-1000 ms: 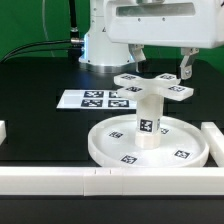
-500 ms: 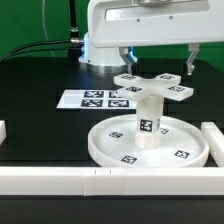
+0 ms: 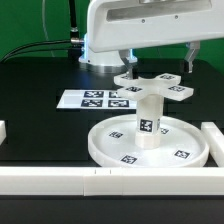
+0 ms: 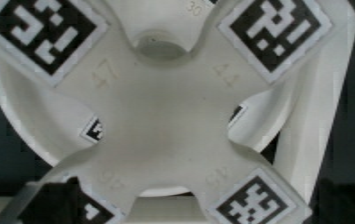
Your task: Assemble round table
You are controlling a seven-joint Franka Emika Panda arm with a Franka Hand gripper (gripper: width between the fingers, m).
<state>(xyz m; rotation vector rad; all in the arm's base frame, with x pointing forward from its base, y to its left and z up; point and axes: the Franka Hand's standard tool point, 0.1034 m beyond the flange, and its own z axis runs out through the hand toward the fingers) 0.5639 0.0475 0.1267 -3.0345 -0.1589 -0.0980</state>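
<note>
The round rimmed disc (image 3: 108, 143) lies flat on the black table near the front. The short thick leg (image 3: 148, 118) stands upright at its centre. The cross-shaped base (image 3: 152, 88) sits on top of the leg. My gripper (image 3: 158, 60) hangs just above the base, open and empty, with one finger (image 3: 128, 62) over the arm on the exterior view's left and the other (image 3: 188, 58) out past the arm on its right. In the wrist view the cross base (image 4: 165, 110) fills the picture from straight above, with the disc's rim behind it. A dark finger (image 4: 46, 203) shows at the edge.
The marker board (image 3: 95, 99) lies behind the disc toward the exterior view's left. Long white border walls run along the front (image 3: 100, 181) and the exterior view's right (image 3: 213, 136). A short wall piece (image 3: 3, 130) sits at the exterior view's left.
My gripper has turned above the cross base, fingers apart. The base, leg and disc have stayed in place.
</note>
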